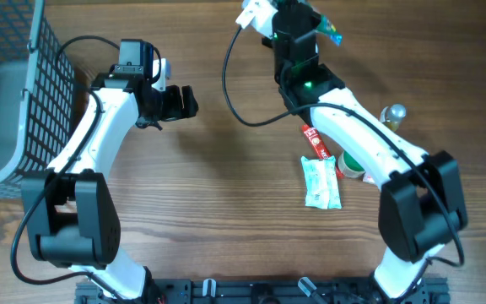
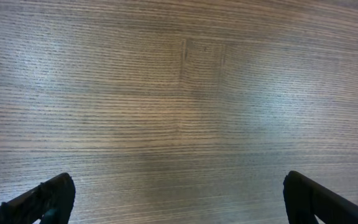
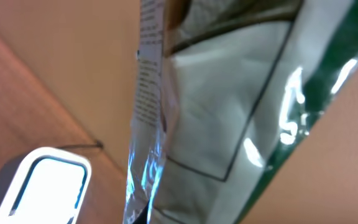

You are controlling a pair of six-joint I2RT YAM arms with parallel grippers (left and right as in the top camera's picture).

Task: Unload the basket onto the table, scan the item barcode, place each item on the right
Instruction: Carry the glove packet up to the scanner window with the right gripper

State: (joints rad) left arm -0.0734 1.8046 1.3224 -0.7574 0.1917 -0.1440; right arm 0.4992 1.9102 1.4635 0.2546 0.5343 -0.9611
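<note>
Closest to the robot's base, a pale green and white crinkly packet (image 1: 321, 181) was laid flat on the brown wooden worktop (image 1: 209, 211). Just beside it, a thin red stick packet (image 1: 313, 139) and a round green and red thing (image 1: 350, 165) were partly hidden under the right arm. None of these was in the way of the scanning.

Farther out, the left gripper (image 1: 180, 103) was held wide apart over bare wood, with nothing in it. A grey wire basket (image 1: 45, 67) was stood at the left edge.

Farthest away, the right gripper (image 1: 300, 19) was pinched tight on a shiny white and green plastic packet (image 3: 229, 112). The packet was lifted up next to a white scanner with a lit window (image 3: 42, 186), most likely so its barcode could be read. No barcode could be made out on the side that was shown.
</note>
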